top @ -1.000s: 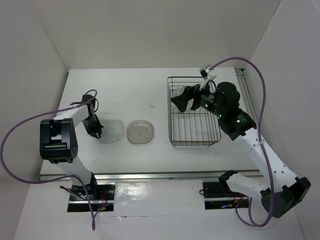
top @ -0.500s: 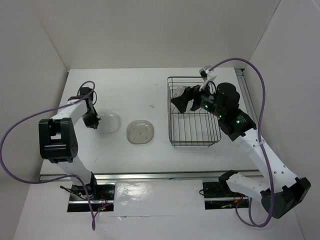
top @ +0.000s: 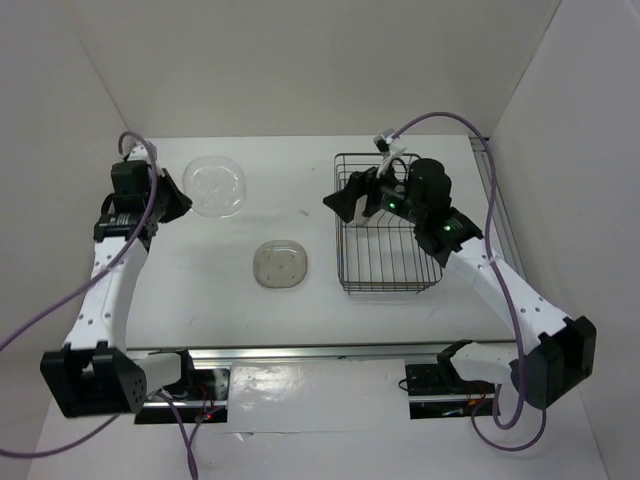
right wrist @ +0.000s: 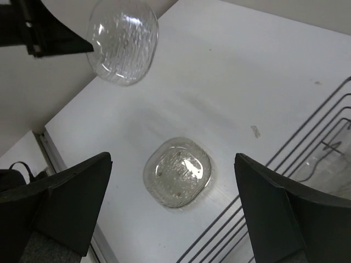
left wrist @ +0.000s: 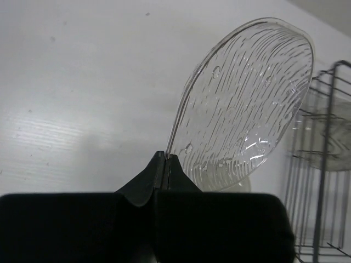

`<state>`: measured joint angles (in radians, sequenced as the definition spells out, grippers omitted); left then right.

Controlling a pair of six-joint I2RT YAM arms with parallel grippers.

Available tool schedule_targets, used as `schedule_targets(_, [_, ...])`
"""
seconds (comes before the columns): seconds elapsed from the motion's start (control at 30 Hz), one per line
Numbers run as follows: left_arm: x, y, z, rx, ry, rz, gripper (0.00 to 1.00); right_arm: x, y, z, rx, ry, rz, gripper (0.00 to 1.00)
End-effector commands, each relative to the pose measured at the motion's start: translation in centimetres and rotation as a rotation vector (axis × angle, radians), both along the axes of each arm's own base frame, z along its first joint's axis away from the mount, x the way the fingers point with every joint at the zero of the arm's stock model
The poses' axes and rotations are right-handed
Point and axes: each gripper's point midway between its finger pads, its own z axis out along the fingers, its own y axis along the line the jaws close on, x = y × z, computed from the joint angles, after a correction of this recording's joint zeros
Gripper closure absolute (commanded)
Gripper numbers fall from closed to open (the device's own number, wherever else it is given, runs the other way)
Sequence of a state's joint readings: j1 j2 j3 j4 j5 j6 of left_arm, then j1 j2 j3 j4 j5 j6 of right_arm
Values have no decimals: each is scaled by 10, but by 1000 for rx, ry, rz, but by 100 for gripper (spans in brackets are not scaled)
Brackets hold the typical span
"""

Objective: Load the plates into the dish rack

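Note:
My left gripper (top: 178, 198) is shut on the rim of a clear plate (top: 215, 186) and holds it in the air over the far left of the table, tilted on edge. The left wrist view shows the fingers (left wrist: 166, 160) pinching the plate (left wrist: 247, 109). A greyish-tan plate (top: 280, 264) lies flat on the table between the arms. My right gripper (top: 343, 201) is open and empty, above the left edge of the dish rack (top: 390, 290), with the tan plate (right wrist: 178, 171) off to the front left of its jaws. A translucent plate (right wrist: 329, 164) stands in the rack.
White walls close in the table at the back and both sides. A metal rail (top: 300, 352) runs along the near edge. Purple cables (top: 470, 122) loop from both arms. The rack wires (left wrist: 323, 164) lie to the right of the held plate.
My left gripper has lifted the clear plate off the table and carried it up and toward the back left. My right gripper has shifted a little to the left over the rack edge.

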<state>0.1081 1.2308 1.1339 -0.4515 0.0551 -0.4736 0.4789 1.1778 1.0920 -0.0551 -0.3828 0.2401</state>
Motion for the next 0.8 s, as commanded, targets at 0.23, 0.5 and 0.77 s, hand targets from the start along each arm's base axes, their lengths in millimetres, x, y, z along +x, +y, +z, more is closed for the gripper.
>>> schedule_targets(0.23, [-19, -67, 47, -108, -207, -301, 100, 24, 107, -1, -25, -86, 173, 1])
schedule_targets(0.5, [-28, -92, 50, -153, -215, -394, 100, 37, 141, -12, -31, -93, 158, 3])
schedule_targets(0.77, [-37, -108, 58, -177, -249, -459, 100, 60, 151, -14, -33, -100, 109, 18])
